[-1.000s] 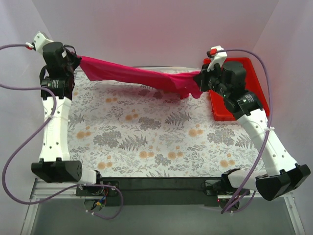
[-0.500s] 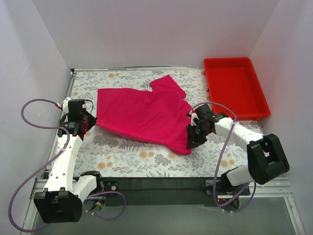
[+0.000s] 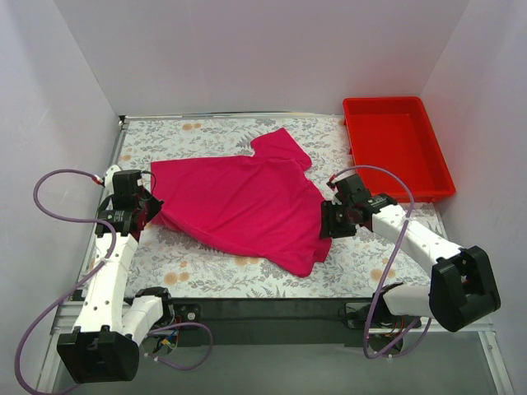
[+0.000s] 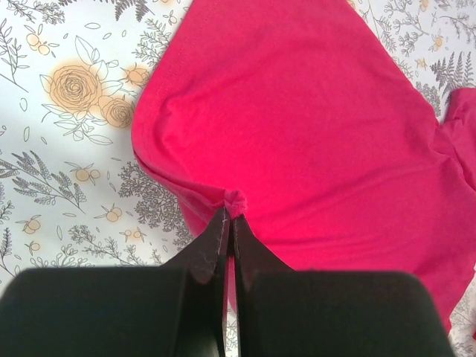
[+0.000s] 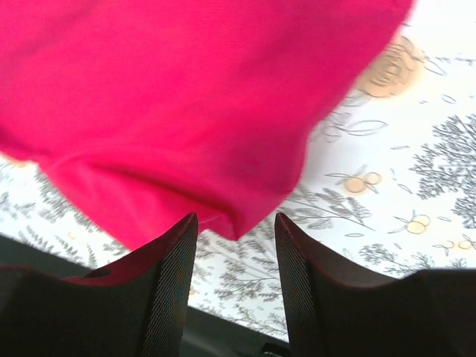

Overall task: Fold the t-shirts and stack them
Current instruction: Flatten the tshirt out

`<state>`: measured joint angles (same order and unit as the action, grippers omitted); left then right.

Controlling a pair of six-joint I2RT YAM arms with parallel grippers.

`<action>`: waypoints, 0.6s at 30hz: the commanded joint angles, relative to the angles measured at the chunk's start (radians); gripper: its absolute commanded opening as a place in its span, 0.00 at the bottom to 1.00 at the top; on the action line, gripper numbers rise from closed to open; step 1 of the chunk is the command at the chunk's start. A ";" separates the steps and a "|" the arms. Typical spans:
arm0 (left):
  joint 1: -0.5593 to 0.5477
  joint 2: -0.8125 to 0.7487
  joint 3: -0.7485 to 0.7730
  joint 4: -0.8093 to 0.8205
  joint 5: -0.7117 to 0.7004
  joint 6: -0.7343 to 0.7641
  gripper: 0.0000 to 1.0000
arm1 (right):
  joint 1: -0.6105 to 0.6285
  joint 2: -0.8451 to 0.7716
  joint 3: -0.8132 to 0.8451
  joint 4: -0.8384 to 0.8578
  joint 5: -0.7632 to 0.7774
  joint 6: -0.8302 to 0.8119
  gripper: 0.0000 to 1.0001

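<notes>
Clamped tight with the left gripper on a small bunched fold at the left edge of the magenta t-shirt; parted wide with the right gripper, gripping nothing, a corner of the shirt's right hem showing between the fingers. Spread mostly flat across the middle of the floral tablecloth, one sleeve toward the far side. Farther back on the right, apart from the shirt, the red plastic bin.

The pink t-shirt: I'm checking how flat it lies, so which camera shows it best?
Top external: it alone shows the whole t-shirt, sleeve included. Left wrist shows one pinched side; right wrist only a blurred corner.
</notes>
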<state>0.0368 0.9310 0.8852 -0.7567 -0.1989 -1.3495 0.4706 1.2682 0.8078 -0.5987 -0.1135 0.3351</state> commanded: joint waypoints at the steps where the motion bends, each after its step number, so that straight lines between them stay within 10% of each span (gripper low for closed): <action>1: -0.009 -0.001 0.014 0.000 0.012 0.020 0.00 | -0.032 0.002 -0.067 0.086 0.058 0.044 0.44; 9: -0.021 0.006 0.008 0.010 -0.017 0.036 0.00 | -0.058 0.086 -0.101 0.230 0.071 0.030 0.42; 13: -0.055 0.014 0.008 0.016 -0.036 0.042 0.00 | -0.070 0.158 -0.072 0.234 0.096 -0.017 0.05; 18: -0.058 0.028 0.043 0.002 -0.082 0.058 0.00 | -0.073 0.048 0.215 0.140 0.317 -0.132 0.01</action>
<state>-0.0166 0.9562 0.8856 -0.7559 -0.2287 -1.3136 0.4038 1.4239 0.8356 -0.4786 0.0357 0.3019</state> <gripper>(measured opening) 0.020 0.019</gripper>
